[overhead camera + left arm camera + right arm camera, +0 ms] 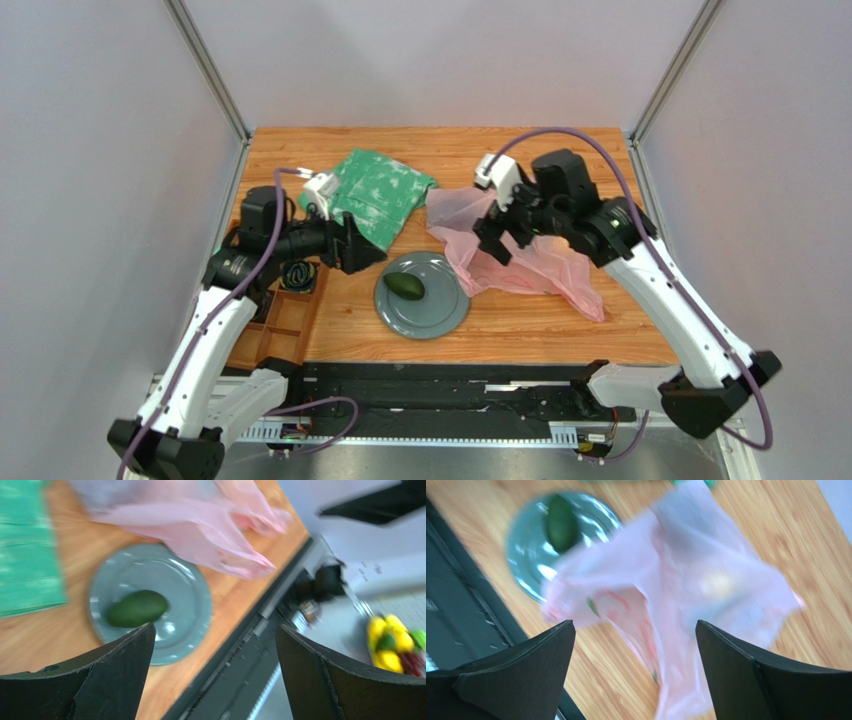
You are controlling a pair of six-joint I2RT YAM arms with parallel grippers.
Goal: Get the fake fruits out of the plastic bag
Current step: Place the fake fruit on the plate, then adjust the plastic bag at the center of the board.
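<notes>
One dark green avocado (405,287) lies on a grey plate (445,310); it also shows in the left wrist view (137,608) and the right wrist view (561,517). The pink plastic bag (525,262) lies crumpled right of the plate. A pale yellow shape (716,585) shows faintly through the bag (676,570); the other fruits are hidden. My right gripper (494,238) hovers over the bag's left part, open and empty (635,622). My left gripper (362,252) is left of the plate, open and empty (215,626).
A flat green patterned bag (378,195) lies behind the plate. A wooden compartment tray (285,325) sits at the table's left edge under the left arm. The black rail (450,385) runs along the near edge. Blurred yellow and green items (392,642) lie off the table.
</notes>
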